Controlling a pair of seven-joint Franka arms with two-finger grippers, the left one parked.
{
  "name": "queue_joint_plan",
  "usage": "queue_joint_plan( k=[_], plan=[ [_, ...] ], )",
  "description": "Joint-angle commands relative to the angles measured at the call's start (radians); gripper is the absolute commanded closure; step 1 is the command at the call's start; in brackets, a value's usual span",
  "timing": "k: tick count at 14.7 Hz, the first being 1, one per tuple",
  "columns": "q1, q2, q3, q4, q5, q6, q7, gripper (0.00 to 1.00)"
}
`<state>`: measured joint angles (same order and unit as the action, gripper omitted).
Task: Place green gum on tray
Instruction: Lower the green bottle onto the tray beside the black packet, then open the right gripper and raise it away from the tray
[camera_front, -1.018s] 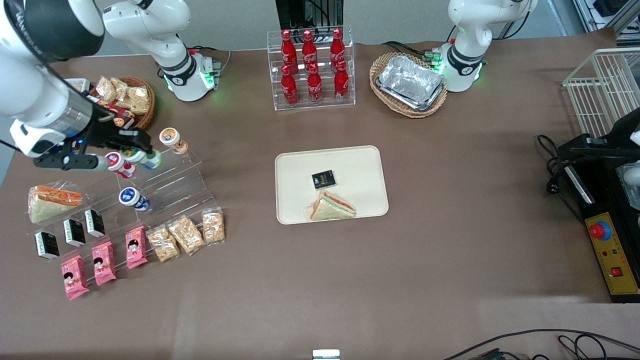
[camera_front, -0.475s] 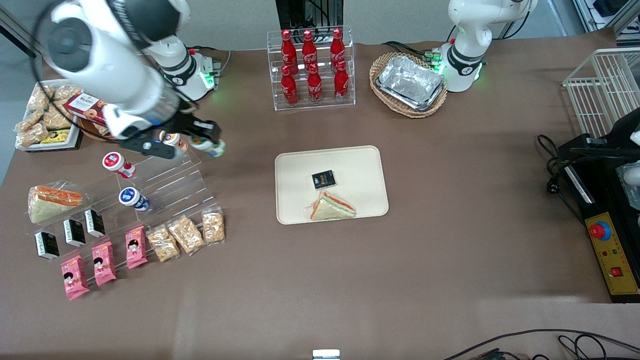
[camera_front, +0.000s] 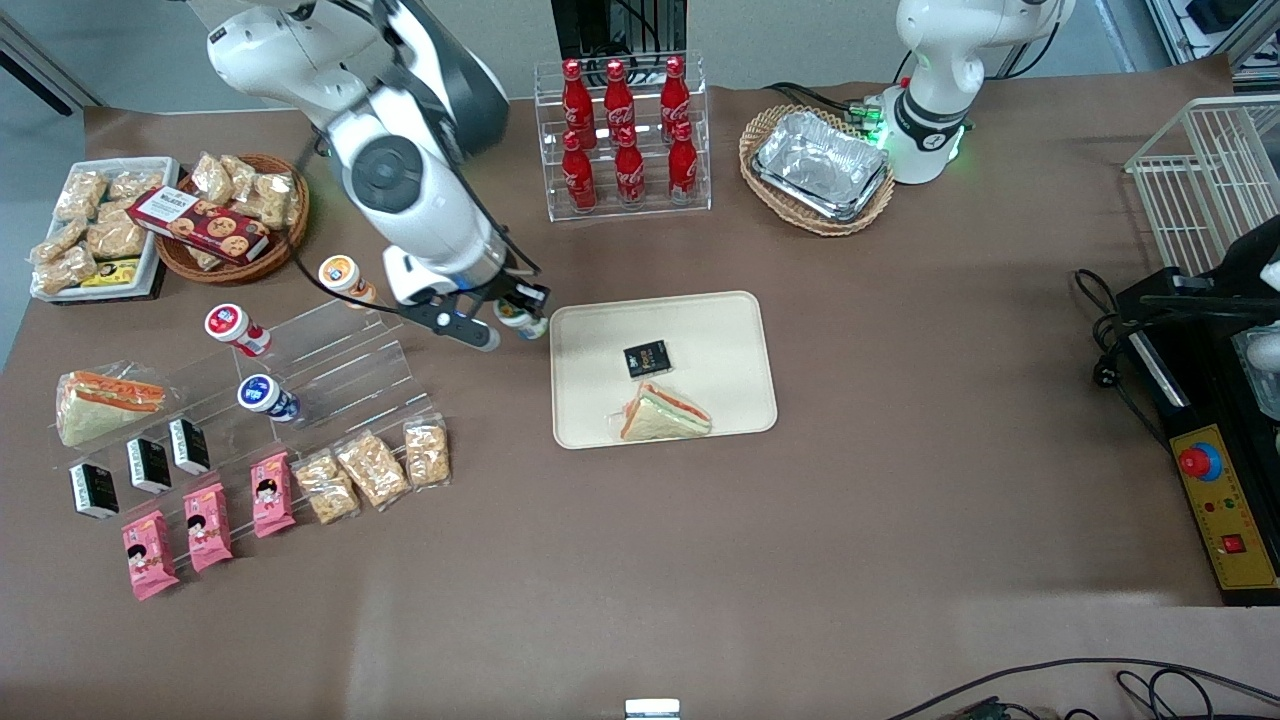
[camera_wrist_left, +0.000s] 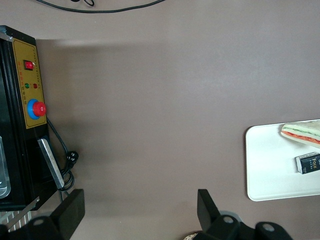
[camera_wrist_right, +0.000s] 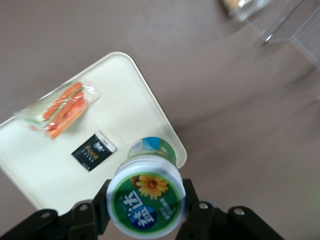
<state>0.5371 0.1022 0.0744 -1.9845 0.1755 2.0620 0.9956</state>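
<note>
Right wrist view: locate the hand (camera_wrist_right: 146, 200) first. Its two fingers (camera_wrist_right: 194, 202) are pressed against the sides of the green gum (camera_wrist_right: 146, 199), pinching the bottle just below its lid. The lid faces the camera, and you can read a green ring with a yellow flower on it. The bottle hangs in the air over the corner edge of the tray (camera_wrist_right: 150, 107), clear of the tray surface.

On the tray in this view, note a small black packet (camera_wrist_right: 93, 150) near the bottle and a wrapped sandwich (camera_wrist_right: 62, 108) farther along. Both lie flat and apart from each other.

Front view: confirm the hand (camera_front: 505, 320) at the tray's edge on the working arm's side, with the green gum (camera_front: 521, 319) held between the fingers. The tray (camera_front: 720, 330) lies at the middle of the desk (camera_front: 900, 500). The black packet (camera_front: 647, 359) sits near the tray's centre, and the sandwich (camera_front: 662, 414) lies nearer the camera than the packet, just beside it.

Toward the working arm's end of the desk, a clear stepped rack (camera_front: 340, 365) carries an orange-labelled bottle (camera_front: 344, 277), a red-labelled bottle (camera_front: 234, 328) and a blue-labelled bottle (camera_front: 265, 396), each well apart from the others. Farther from the camera than the tray, a clear stand holds red cola bottles (camera_front: 622, 140).
</note>
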Motion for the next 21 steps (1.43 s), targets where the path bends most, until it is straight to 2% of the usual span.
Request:
queue_joint_plan(
  k=[1, 9, 14, 15, 16, 17, 21],
  plan=[
    [0.075, 0.042, -0.008, -0.112, 0.015, 0.186, 0.095, 0.52],
    [0.170, 0.232, -0.010, -0.142, 0.010, 0.460, 0.189, 0.52],
    [0.190, 0.278, -0.010, -0.143, 0.009, 0.501, 0.193, 0.51],
    [0.190, 0.281, -0.011, -0.143, 0.009, 0.501, 0.193, 0.47],
    [0.190, 0.283, -0.012, -0.143, 0.007, 0.501, 0.193, 0.15],
    [0.190, 0.283, -0.012, -0.143, 0.009, 0.501, 0.193, 0.00],
    [0.188, 0.281, -0.012, -0.142, 0.009, 0.500, 0.193, 0.00]
  ],
)
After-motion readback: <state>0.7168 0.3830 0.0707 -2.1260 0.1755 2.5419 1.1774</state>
